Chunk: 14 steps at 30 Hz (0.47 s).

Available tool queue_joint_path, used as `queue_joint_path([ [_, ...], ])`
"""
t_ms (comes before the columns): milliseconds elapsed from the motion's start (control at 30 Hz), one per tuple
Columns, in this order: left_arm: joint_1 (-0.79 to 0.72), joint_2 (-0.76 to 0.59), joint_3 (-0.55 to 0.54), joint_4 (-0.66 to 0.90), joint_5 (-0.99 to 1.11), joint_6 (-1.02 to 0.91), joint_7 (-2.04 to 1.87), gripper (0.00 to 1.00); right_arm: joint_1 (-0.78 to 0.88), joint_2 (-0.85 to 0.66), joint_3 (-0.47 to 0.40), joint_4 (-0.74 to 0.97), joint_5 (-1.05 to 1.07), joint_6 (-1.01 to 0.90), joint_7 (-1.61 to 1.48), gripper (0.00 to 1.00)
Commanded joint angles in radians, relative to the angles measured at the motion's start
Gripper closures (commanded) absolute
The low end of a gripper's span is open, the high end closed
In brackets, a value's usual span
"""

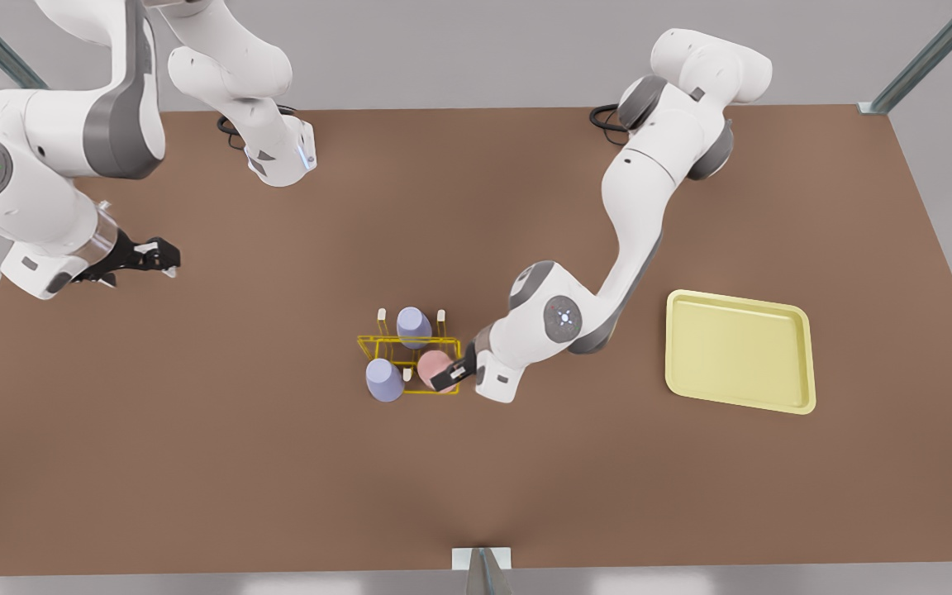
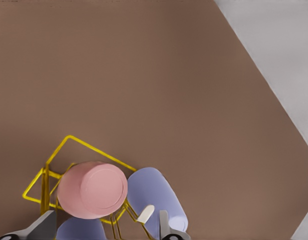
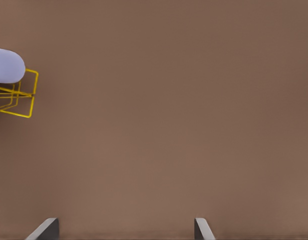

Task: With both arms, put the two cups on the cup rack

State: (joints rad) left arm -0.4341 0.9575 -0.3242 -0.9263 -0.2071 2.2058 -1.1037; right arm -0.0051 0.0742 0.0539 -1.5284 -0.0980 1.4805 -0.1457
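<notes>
Off at the front view's left the right gripper (image 1: 164, 256) waits with jaws wide and empty, while mid-table the rack (image 1: 406, 364) carries two lavender cups and the pink cup (image 1: 434, 365), straddled by the left gripper's (image 1: 453, 375) parted jaws, apparently seating it.

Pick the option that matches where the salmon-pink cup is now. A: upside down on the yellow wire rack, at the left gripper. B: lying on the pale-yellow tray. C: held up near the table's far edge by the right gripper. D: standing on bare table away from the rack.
A: the pink cup sits base-up on the cup rack, with the left gripper right beside it.
</notes>
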Motion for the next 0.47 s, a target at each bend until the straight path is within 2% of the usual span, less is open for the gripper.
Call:
queue_joint_path([
  [0, 0.051, -0.071, 0.022, 0.001, 0.115, -0.251, -0.113, 0.00, 0.004, -0.001, 0.000, 0.001, 0.004, -0.014, 0.067, 0.00],
  [33, 0.144, -0.163, 0.027, 0.001, 0.301, -0.521, 0.060, 0.00, 0.004, -0.002, -0.002, 0.002, 0.004, -0.016, 0.067, 0.00],
  [67, 0.264, -0.241, 0.027, 0.001, 0.363, -0.719, 0.398, 0.00, 0.004, -0.005, 0.000, 0.010, 0.003, -0.014, 0.069, 0.00],
  [133, 0.322, -0.344, 0.019, 0.000, 0.503, -0.896, 0.683, 0.00, 0.005, -0.014, 0.000, 0.019, 0.015, -0.016, 0.075, 0.00],
  [167, 0.296, -0.511, 0.086, -0.211, 0.500, -0.841, 0.881, 0.00, 0.005, -0.016, 0.000, 0.019, 0.015, -0.016, 0.074, 0.00],
  [200, 0.190, -0.735, 0.244, -0.509, 0.474, -0.701, 1.105, 0.00, 0.007, -0.022, 0.000, 0.019, 0.015, -0.017, 0.074, 0.00],
  [233, 0.192, -0.760, 0.261, -0.479, 0.367, -0.803, 1.137, 0.00, 0.008, -0.028, 0.000, 0.017, 0.015, -0.017, 0.075, 0.00],
  [267, 0.190, -0.783, 0.304, -0.471, 0.357, -0.899, 1.289, 0.00, 0.011, -0.033, 0.000, 0.016, 0.015, -0.017, 0.075, 0.00],
  [333, 0.192, -0.761, 0.304, -0.463, 0.347, -0.902, 1.136, 0.00, 0.013, -0.036, 0.000, 0.014, 0.014, -0.017, 0.077, 0.00],
  [433, 0.198, -0.763, 0.306, -0.444, 0.345, -0.994, 1.139, 0.00, 0.016, -0.036, 0.000, 0.013, 0.012, -0.017, 0.080, 0.00],
])
